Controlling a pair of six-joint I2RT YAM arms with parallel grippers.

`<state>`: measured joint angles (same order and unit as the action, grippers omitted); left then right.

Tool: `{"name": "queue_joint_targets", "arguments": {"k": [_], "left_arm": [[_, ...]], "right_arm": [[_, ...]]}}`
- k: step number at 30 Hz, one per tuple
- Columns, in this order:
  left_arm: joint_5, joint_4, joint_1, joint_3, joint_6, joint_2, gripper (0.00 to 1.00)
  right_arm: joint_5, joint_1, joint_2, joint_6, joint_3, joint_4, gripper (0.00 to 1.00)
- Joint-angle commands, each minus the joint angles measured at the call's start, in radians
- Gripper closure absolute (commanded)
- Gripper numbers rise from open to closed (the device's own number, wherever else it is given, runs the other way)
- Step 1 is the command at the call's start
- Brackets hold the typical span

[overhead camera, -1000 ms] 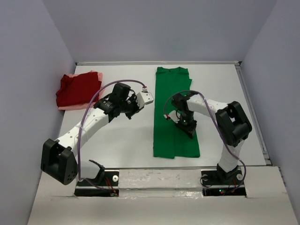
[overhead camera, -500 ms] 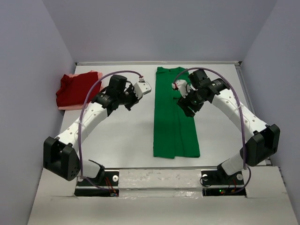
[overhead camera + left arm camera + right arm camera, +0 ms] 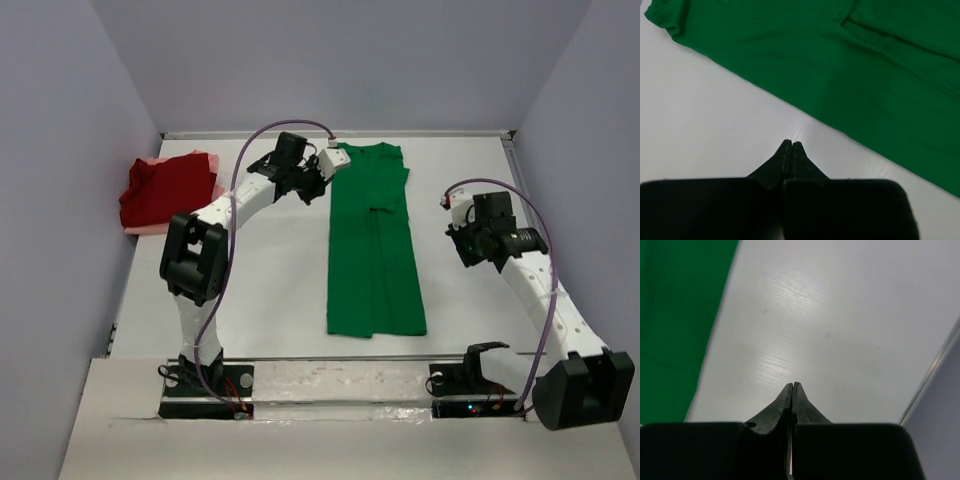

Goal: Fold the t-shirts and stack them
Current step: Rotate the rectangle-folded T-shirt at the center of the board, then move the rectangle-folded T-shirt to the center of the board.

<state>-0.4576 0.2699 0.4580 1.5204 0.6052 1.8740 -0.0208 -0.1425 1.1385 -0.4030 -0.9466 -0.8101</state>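
The bright green t-shirt point(image 3: 375, 240) lies flat in the middle of the table, folded into a long narrow strip with its collar at the far end. It also shows in the left wrist view point(image 3: 850, 60) and at the left of the right wrist view point(image 3: 675, 325). The dark red t-shirt point(image 3: 165, 188) lies folded on the pale pink t-shirt point(image 3: 148, 228) at the far left. My left gripper point(image 3: 312, 188) point(image 3: 791, 144) is shut and empty over bare table, just left of the green shirt's far end. My right gripper point(image 3: 467, 248) point(image 3: 792, 385) is shut and empty over bare table, right of the green shirt.
The white table point(image 3: 270, 270) is boxed in by grey walls on three sides. A raised rim point(image 3: 540, 235) runs along its right edge and shows in the right wrist view point(image 3: 935, 370), close to my right gripper.
My left arm has swung up to the green shirt's far left edge. My right arm has come off the green shirt and moved right, over bare table. The shirts have not moved.
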Motion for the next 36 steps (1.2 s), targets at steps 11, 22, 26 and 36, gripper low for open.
{"name": "queue_joint_targets", "arguments": {"k": [11,22,26,36], "left_arm": [[-0.178,-0.051,0.011,0.458,-0.053,0.439,1.0],[-0.184,-0.02,0.016,0.711,-0.133,0.645,1.0],[-0.079,-0.006,0.019,0.805,-0.171,0.706,1.0],[0.082,0.034,0.044,0.909,-0.193,0.767,1.0]], "right_arm": [[0.012,0.141,-0.059,0.003,0.051,0.141,1.0],[0.059,0.15,-0.04,0.0,0.048,0.137,1.0],[0.073,0.15,-0.034,-0.002,0.045,0.132,1.0],[0.084,0.159,-0.025,-0.005,0.031,0.114,1.0]]}}
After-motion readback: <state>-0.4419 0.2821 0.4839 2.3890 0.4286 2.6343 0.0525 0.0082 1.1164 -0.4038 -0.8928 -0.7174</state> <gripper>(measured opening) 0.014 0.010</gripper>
